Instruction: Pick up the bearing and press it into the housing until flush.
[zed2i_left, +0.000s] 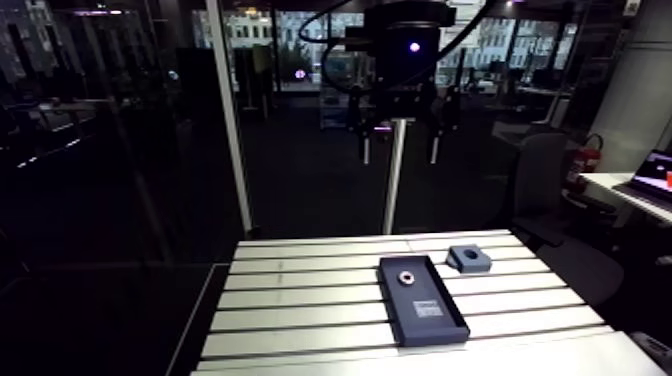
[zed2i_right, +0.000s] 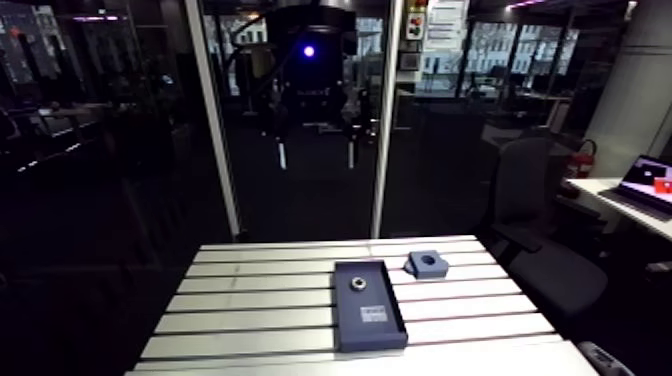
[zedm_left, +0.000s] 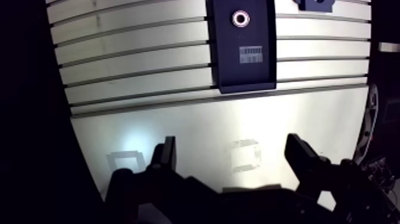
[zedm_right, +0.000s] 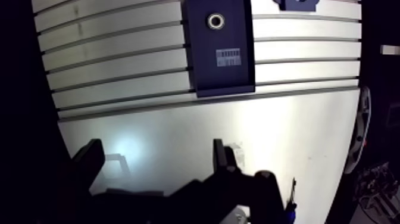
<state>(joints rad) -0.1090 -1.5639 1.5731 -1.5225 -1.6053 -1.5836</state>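
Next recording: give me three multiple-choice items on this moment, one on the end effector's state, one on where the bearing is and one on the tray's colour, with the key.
1. The end effector is: A) open and empty; B) shut on a ring; C) shut and empty.
2. The bearing lies: A) on the bare slats; B) in the tray; C) in the end effector's grasp.
3. The tray is: A) white; B) red; C) dark.

Key:
1 A: the wrist view shows its fingers wide apart with only the table showing between them.
2 B: the ring sits in the tray, beyond the label, and the housing stands apart beside the tray.
3 C: it looks near-black against the pale aluminium.
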